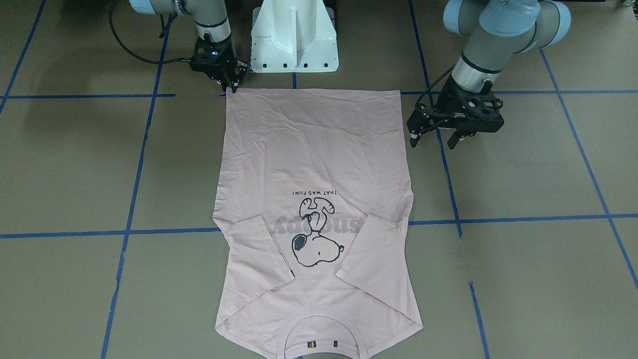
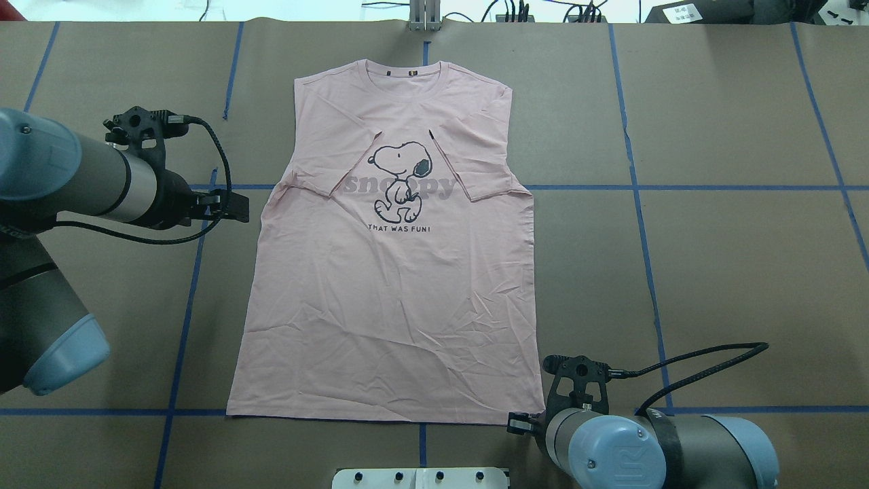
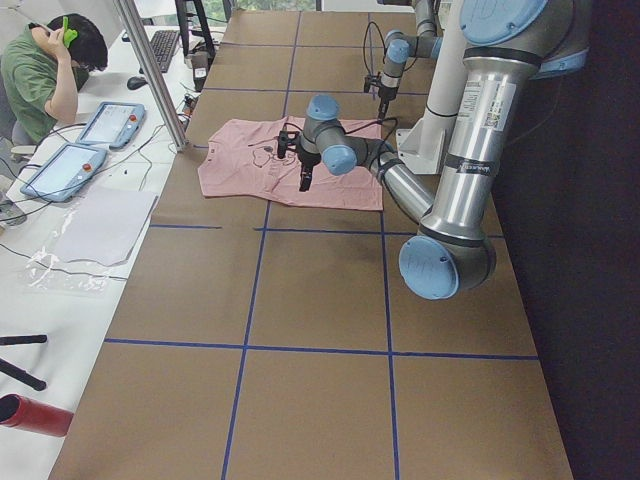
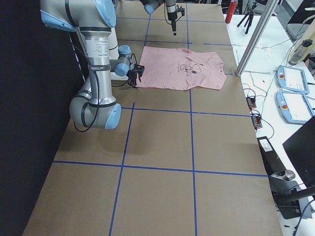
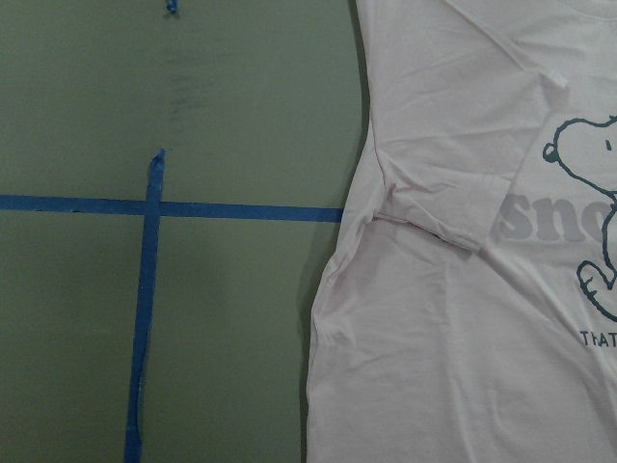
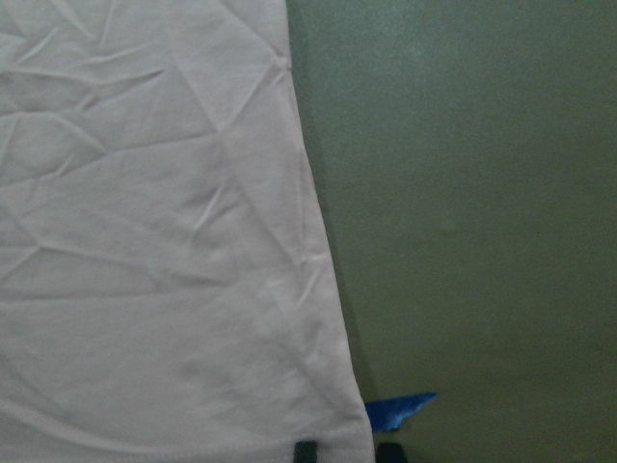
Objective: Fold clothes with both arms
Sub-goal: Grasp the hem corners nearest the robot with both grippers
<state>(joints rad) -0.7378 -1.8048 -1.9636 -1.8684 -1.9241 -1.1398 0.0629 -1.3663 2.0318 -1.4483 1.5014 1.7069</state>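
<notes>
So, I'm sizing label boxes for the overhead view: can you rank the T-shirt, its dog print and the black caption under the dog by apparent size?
1. T-shirt, by far the largest.
2. dog print.
3. caption, about as wide as the dog but only a thin line.

T-shirt neckline (image 1: 323,314) cropped below, lettering (image 1: 349,227) partly covered

We see a brown table top (image 2: 713,272) w/ a blue tape grid (image 2: 645,187) across it; pink T-shirt (image 2: 394,285) lies flat on it, print side up, approx centred; both sleeves folded in over the front; collar at the far edge from the robot, hem near the white pedestal base (image 1: 294,35), which also stands on the table; creases in the lower half.
</notes>
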